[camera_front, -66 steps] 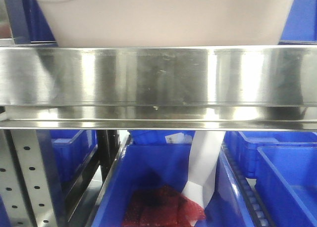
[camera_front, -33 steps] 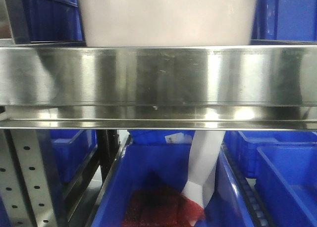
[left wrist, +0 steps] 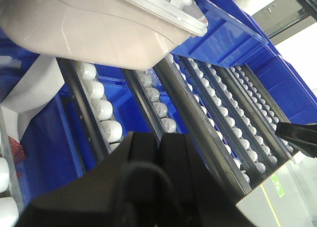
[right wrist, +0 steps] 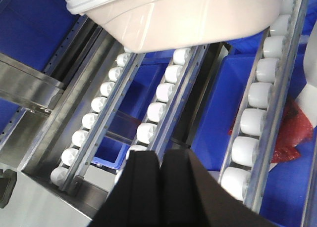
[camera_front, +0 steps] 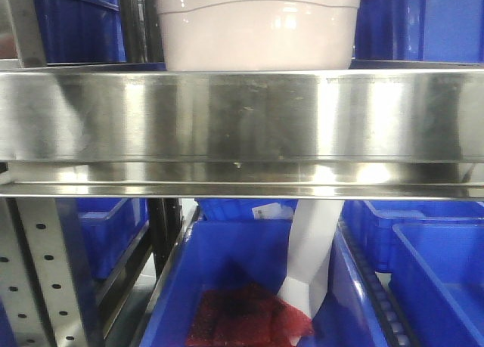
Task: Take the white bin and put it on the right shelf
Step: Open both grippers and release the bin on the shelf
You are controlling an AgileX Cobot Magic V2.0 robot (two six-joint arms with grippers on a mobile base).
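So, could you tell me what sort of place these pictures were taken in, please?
Most likely a warehouse or factory storage area. A white bin sits on a stainless steel shelf fitted with roller tracks, and blue plastic bins fill the levels around and below it.

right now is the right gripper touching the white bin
Apart. The right wrist view shows the right gripper with fingers together low in frame, bare rollers lying between it and the white bin.
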